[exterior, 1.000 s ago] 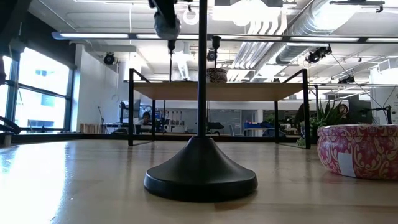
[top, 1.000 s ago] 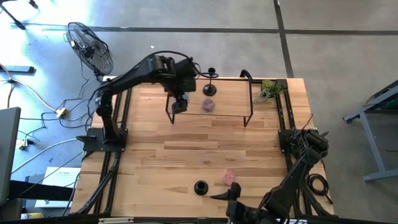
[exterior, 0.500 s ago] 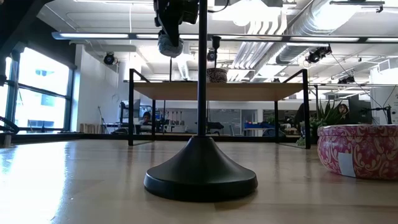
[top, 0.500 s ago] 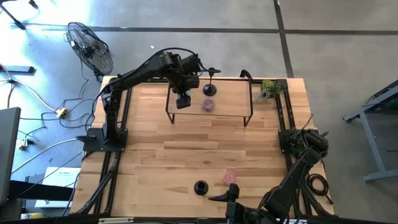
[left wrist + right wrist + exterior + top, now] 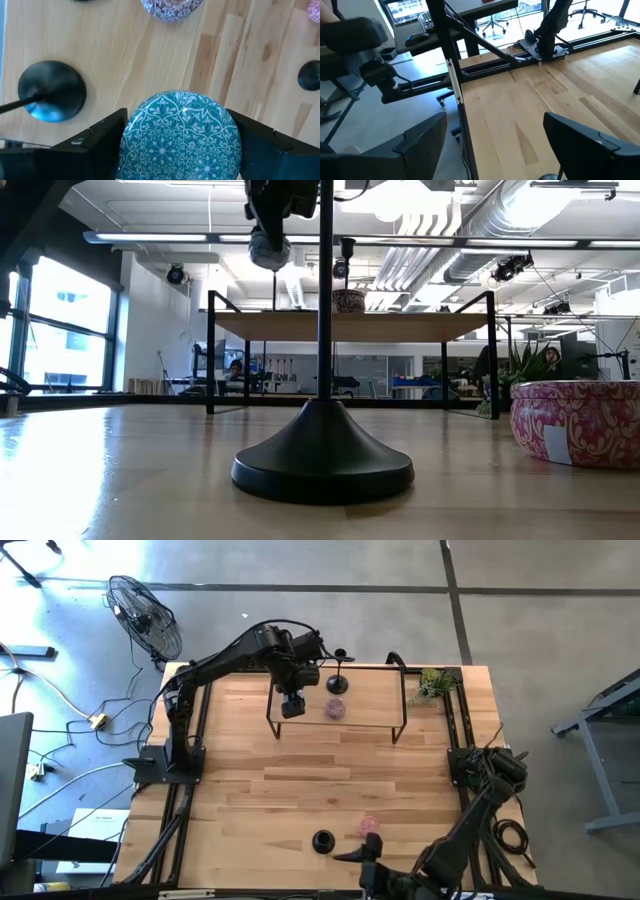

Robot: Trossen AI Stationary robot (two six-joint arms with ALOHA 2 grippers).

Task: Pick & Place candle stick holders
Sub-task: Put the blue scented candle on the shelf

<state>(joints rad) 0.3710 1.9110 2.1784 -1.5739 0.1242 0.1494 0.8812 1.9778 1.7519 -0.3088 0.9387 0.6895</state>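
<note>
One black candlestick holder (image 5: 322, 840) stands on its round base near the table's front edge, large in the low view (image 5: 322, 455). A second (image 5: 338, 683) stands on the raised shelf (image 5: 400, 700) at the far side; its base shows in the left wrist view (image 5: 50, 92). A third I cannot make out. My left gripper (image 5: 292, 708) hangs over the shelf's left part, left of that holder, shut on a teal patterned round tin (image 5: 180, 135). My right gripper (image 5: 368, 858) is open and empty at the table's front edge, right of the near holder. My left gripper pinches the teal tin between its two fingers (image 5: 100, 140), which sit on opposite sides of its round side wall (image 5: 129, 137). The fingers come from above, pointing down. The tin hangs level, lid up, clear above the shelf (image 5: 268, 250).
A pink patterned tin (image 5: 335, 708) sits on the shelf next to the far holder. Another pink tin (image 5: 370, 825) sits on the table right of the near holder. A small green plant (image 5: 432, 685) stands at the far right corner. A floor fan (image 5: 145, 615) stands beyond the table's far left.
My left gripper, with the teal tin still held, has moved a little toward the table's right edge and come down toward the shelf, then has kept nearly still. The candlestick holders and the pink tins have stayed where they were.
</note>
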